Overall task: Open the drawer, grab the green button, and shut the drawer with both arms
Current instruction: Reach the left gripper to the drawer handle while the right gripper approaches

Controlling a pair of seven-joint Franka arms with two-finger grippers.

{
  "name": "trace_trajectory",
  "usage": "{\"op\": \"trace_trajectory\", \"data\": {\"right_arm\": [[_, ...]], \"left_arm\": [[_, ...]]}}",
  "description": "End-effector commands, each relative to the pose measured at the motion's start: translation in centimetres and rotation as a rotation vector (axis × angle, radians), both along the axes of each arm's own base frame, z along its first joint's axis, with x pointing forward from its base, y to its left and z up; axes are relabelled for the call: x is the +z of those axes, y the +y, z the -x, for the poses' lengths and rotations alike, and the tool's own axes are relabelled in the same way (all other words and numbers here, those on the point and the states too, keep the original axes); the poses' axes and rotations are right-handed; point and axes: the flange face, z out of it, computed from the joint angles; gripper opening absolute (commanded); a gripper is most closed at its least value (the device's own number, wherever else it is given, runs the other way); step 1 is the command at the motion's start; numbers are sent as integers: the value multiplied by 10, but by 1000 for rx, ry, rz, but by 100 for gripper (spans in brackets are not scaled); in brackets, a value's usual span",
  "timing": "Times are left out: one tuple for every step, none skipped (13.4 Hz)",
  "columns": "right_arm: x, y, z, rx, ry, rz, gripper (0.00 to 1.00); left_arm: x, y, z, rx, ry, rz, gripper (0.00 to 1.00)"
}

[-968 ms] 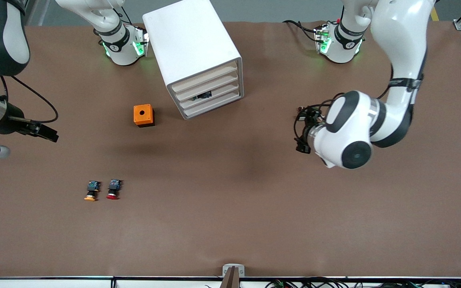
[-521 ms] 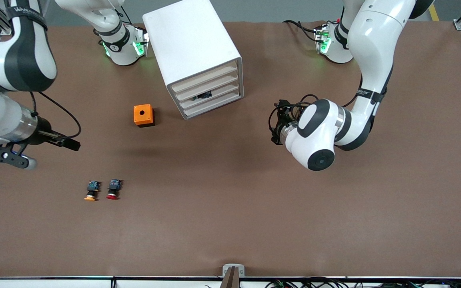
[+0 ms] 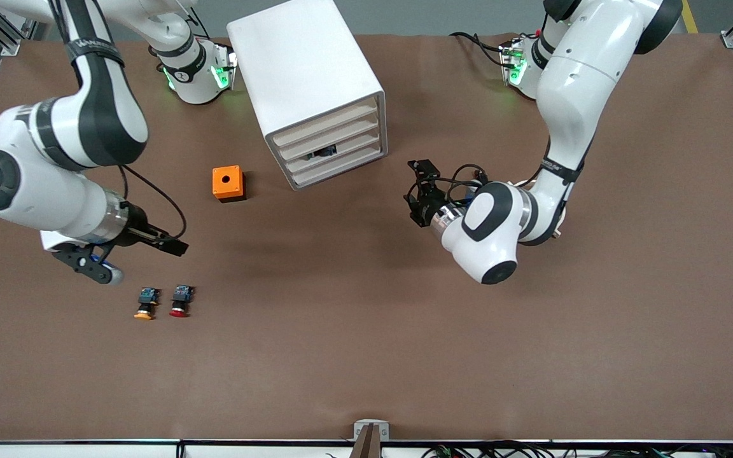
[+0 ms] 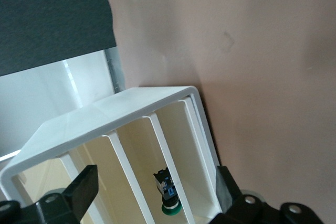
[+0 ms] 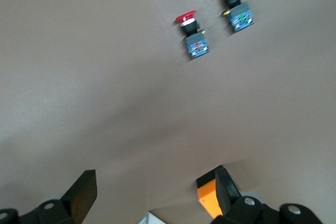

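Drawer (image 3: 333, 152) shut with button (image 4: 168, 199) inside, left gripper (image 3: 418, 192) spread facing cabinet (image 3: 308, 83), right gripper (image 3: 172, 247) spread mid-table.

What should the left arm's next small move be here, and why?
Probably ease the left gripper on toward the cabinet and line up with the drawer. Its fingers are open and aimed at the slat fronts with bare table between, and the button sits inside. The right gripper hangs above the table.
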Motion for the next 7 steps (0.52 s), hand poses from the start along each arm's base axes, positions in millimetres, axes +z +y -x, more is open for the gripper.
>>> {"op": "trace_trajectory", "data": {"right_arm": [[-5,23,-2,-58,-9,-11,100],[-8,29,-3,-69,-17,-12,100],[-9,36,-3,-78,-20,-12,100],[-12,40,-5,-100,-17,-11,100],[-14,48,-8,-120,-16,-10,100],[-17,59,-9,-142,-8,-25,100],[-21,67,-10,-152,1,-41,100]], "left_arm": [[-15,-30,19,-9,66,6,98],[-26,-35,26,-14,88,-11,98],[-43,-37,31,2,133,-29,95],[-51,-48,39,20,172,-18,94],[-53,-60,48,22,188,-5,92],[-58,-67,51,36,194,-6,90],[-62,-72,53,62,202,-8,85]]}}
